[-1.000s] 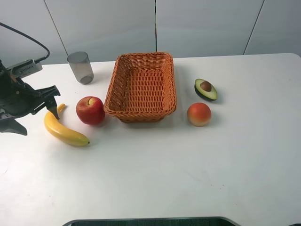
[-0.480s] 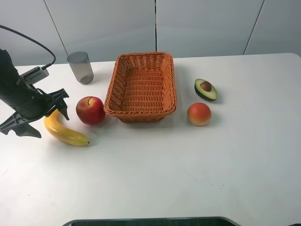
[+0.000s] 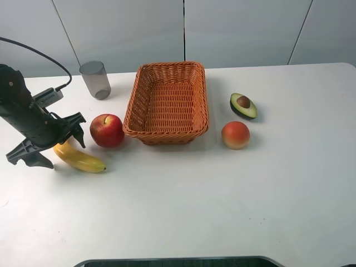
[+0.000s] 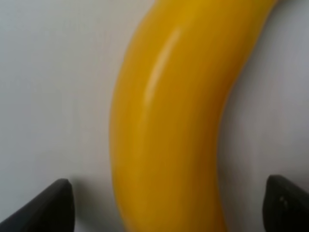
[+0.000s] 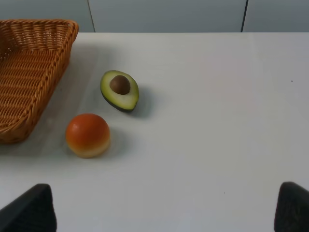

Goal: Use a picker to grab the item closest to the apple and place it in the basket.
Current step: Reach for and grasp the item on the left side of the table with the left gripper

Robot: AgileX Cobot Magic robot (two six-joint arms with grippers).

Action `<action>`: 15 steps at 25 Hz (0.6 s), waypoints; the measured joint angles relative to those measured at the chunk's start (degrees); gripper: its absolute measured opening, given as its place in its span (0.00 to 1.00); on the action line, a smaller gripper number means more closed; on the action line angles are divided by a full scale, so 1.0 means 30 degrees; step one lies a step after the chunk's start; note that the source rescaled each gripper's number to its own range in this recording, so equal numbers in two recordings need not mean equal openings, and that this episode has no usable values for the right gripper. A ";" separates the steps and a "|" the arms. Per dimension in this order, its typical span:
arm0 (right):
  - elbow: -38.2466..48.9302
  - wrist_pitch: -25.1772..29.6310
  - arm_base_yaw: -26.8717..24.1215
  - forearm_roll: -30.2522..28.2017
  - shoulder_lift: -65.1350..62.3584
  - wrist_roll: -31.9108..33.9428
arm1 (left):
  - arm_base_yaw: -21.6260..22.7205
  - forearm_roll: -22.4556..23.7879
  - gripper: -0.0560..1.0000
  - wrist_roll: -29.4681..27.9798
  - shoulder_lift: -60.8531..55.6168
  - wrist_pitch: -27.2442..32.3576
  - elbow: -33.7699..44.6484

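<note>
- Yellow banana (image 3: pixel 79 158) lies on the white tabletop (image 3: pixel 222 194), just beside the red apple (image 3: pixel 107 129) on the side away from the basket; it is the item nearest the apple.
- The left hand (image 3: pixel 54 149) is low over the banana's stem end, its jaws spread wide.
- In the left wrist view the banana (image 4: pixel 169 121) runs between the two dark fingertips (image 4: pixel 53 205), with bare tabletop showing on either side of it, so nothing is gripped.
- The orange wicker basket (image 3: pixel 130 108) stands upright just beside the apple, with nothing inside it.
- A grey cup (image 3: pixel 95 79) stands behind the apple, near the basket's far corner.
- On the basket's other side lie a halved avocado (image 3: pixel 243 105) with its pit showing and a round orange-red fruit (image 3: pixel 235 134), close together but apart.
- The right hand (image 5: pixel 161 212) shows only in its own wrist view, where the fingertips sit far apart and hold nothing, above bare tabletop near that fruit.
</note>
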 joint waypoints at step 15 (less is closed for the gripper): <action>0.0000 0.0000 0.0000 0.0000 0.0000 0.0000 | 0.0000 0.0070 1.00 -0.0015 0.1013 0.0174 -0.0393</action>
